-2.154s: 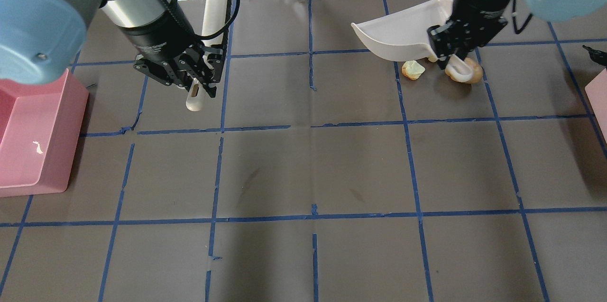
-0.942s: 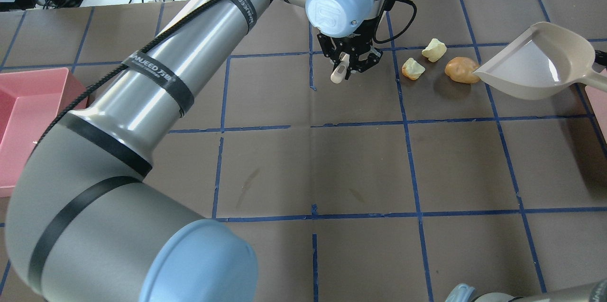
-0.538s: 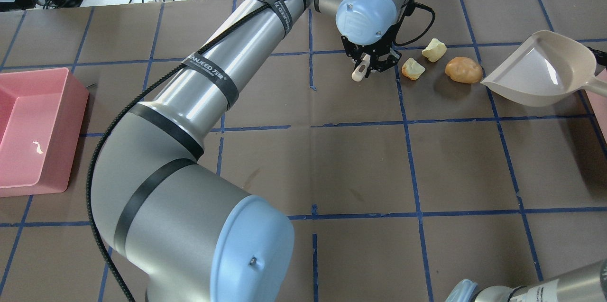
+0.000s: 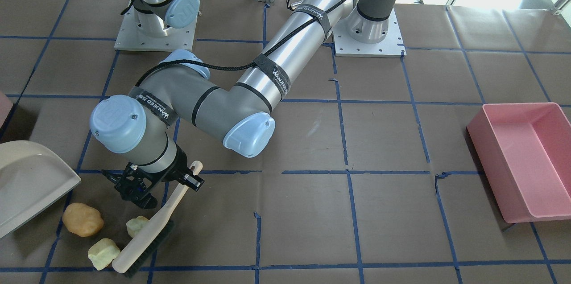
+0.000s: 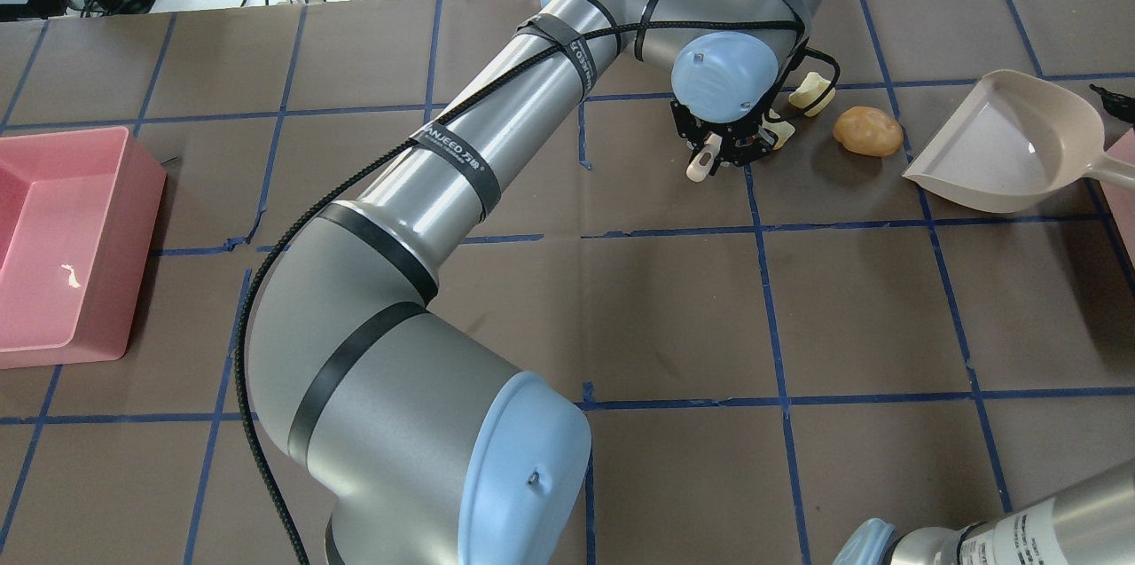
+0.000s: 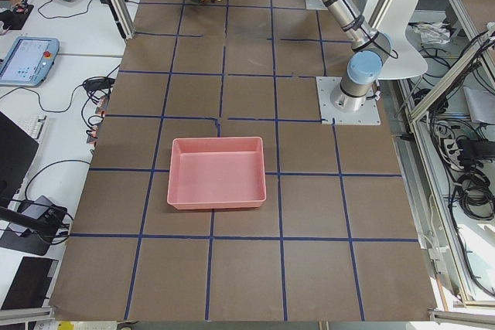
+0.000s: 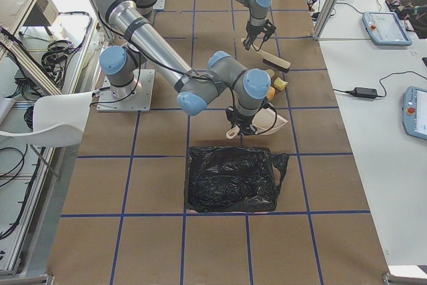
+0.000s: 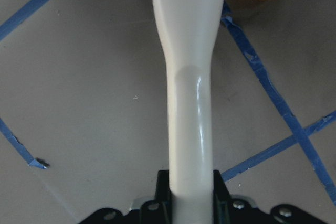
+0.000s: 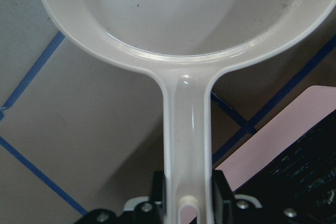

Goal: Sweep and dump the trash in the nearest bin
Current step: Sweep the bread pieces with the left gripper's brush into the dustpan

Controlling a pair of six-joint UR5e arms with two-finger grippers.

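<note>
My left gripper [image 5: 723, 146] is shut on the cream brush [image 4: 149, 226] by its handle [image 8: 189, 77]. The bristle end rests on the table beside two pale yellow-green chunks [image 4: 135, 226] [image 4: 103, 253]. In the overhead view one chunk [image 5: 811, 94] shows clearly and the other [image 5: 784, 132] is half hidden by the gripper. The orange-brown lump [image 5: 867, 131] lies between them and the beige dustpan [image 5: 1011, 148]. My right gripper [image 9: 186, 203] is shut on the dustpan's handle [image 9: 186, 129]. Only a corner of the pale pink bin [image 5: 1121, 179] shows, lined with a black bag [image 9: 310, 182].
A large pink rectangular tub [image 5: 53, 237] stands at the table's far left end. My left arm [image 5: 461, 166] reaches diagonally across the table's middle. Blue tape lines grid the brown table cover [image 5: 674, 317].
My left arm has carried the brush rightward to the trash, and the gripper now covers part of one chunk. The dustpan has drawn slightly back from the orange-brown lump.
</note>
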